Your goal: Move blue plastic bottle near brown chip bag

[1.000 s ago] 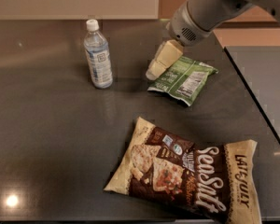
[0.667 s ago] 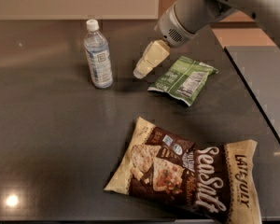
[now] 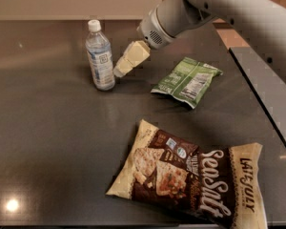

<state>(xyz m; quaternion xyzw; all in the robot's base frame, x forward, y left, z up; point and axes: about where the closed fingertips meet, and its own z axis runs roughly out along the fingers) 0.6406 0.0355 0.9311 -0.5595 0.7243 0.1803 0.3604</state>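
Note:
The blue plastic bottle point(image 3: 99, 55) stands upright at the back left of the dark table, with a white cap and a white-blue label. The brown chip bag point(image 3: 193, 176) lies flat at the front right, with "Sea Salt" lettering. My gripper point(image 3: 122, 69) reaches down from the upper right on a white arm. Its cream fingertips are just right of the bottle's lower half, close to it or touching it.
A small green snack bag point(image 3: 187, 81) lies right of the gripper, between bottle and table's right edge. The dark table point(image 3: 47, 147) ends at the right in a gap point(image 3: 257, 104) beside a second grey surface. A pale wall runs along the back.
My gripper has moved left, from above the green snack bag to right beside the bottle. The bottle and both bags have not moved.

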